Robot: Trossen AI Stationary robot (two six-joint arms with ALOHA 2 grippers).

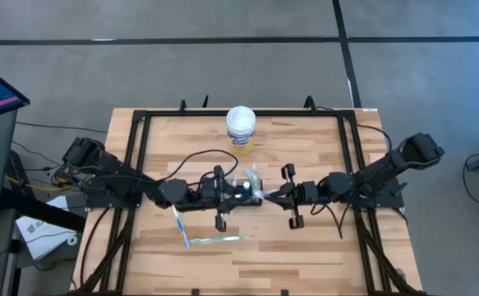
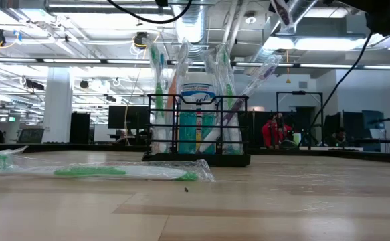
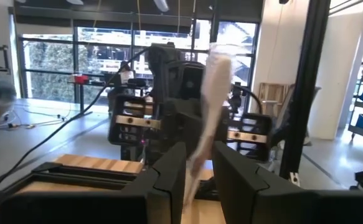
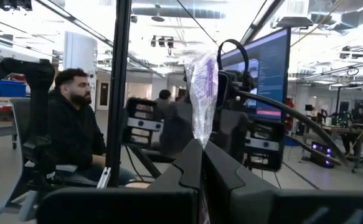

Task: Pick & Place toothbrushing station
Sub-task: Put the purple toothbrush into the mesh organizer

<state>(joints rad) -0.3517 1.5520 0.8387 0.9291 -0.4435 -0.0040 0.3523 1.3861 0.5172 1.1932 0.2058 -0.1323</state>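
1. Table (image 1: 321,263): light wood top inside a black frame. You've got both arms reaching in from the side edges and meeting around the middle.
2. Left arm (image 1: 116,177): comes in from the left edge. Left gripper (image 1: 237,194) sits right at the caddy; your left wrist view shows its fingers (image 3: 169,177) still part open around a wrapped toothbrush (image 3: 207,106), white, standing up between them.
3. Right arm (image 1: 387,168): comes in from the right edge. Right gripper (image 1: 274,196) is just right of the caddy, jaws clenched on a purple wrapped toothbrush (image 4: 203,102), also upright.
4. Canister (image 1: 241,129): white lid, yellow label, near the middle of the far edge, apart from both grippers.
5. Caddy (image 2: 198,127): black wire, at table centre between the two grippers, standing flat on the wood. Low view shows several wrapped brushes upright in it.
6. Loose toothbrush, green (image 1: 214,239): in its wrapper, flat on the table toward the near edge, left of centre.
7. Blue toothbrush (image 1: 179,224): wrapped too, flat beside the green one, angled toward the left arm.
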